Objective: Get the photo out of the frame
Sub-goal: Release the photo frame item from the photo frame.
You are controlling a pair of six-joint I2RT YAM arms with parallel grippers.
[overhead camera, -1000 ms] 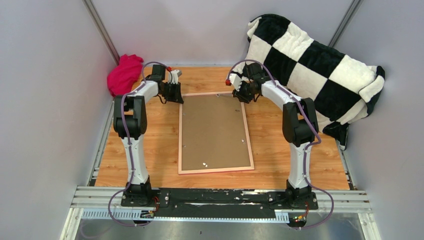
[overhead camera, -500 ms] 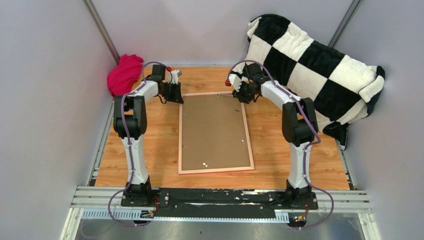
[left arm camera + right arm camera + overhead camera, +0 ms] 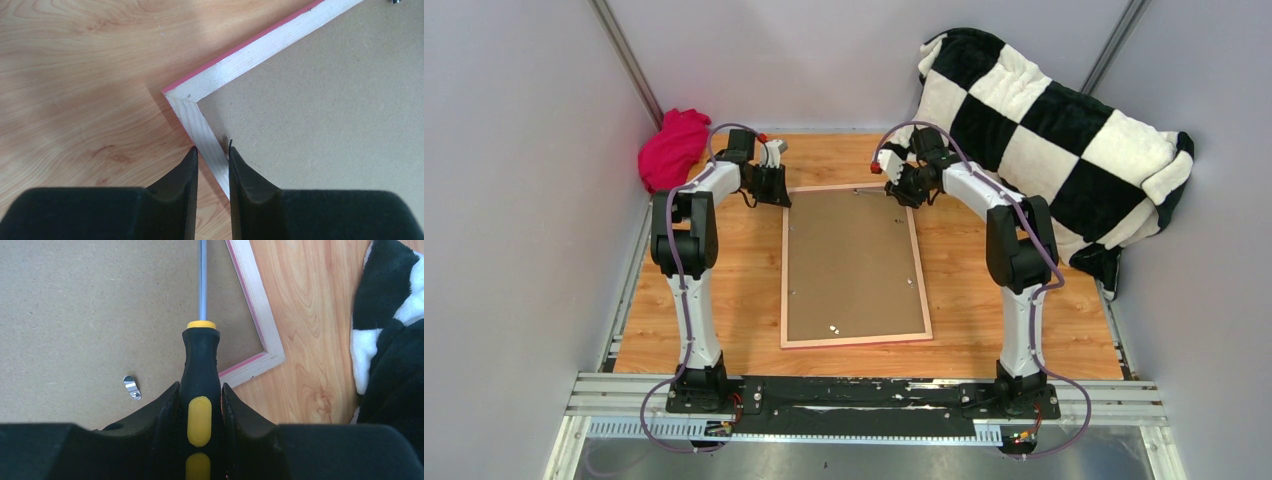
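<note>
**Top view.** The large rectangular picture frame with a thin pink border (image 3: pixel 854 341) lies back-up in the middle of the wooden desk (image 3: pixel 724 290). Its plain brown backing board (image 3: pixel 849 260) is uppermost. The photo is not visible; I judge that it sits beneath that board. Over the last second my right fingers (image 3: pixel 904 185) have shifted slightly leftward along the frame's far edge. My left fingers (image 3: pixel 769 185) have stayed at the far left corner, and the frame has not moved. A magenta cloth (image 3: pixel 672 150) lies at the far left corner of the desk, and a black-and-white chequered blanket (image 3: pixel 1044 130) lies along its right side.

**Left wrist view.** My left fingers (image 3: pixel 187 175) are closed on the frame's pale wooden side rail (image 3: pixel 260 47) just short of the corner. One finger is on the desk side and the other on the board side. I judge that this grip steadies the frame.

**Right wrist view.** My right fingers (image 3: pixel 162 410) are clamped on the handle of a black-and-yellow screwdriver (image 3: pixel 200 370). Its steel shaft runs out over the board and leaves the picture, so the tip is unseen. A small metal retaining tab (image 3: pixel 131 388) lies on the board just left of the handle.

**Reading.** The small sideways shift looks like the tool being lined up with a fastening on the far edge. The board is still seated, so the photo remains shut in and the task is at an early stage.
</note>
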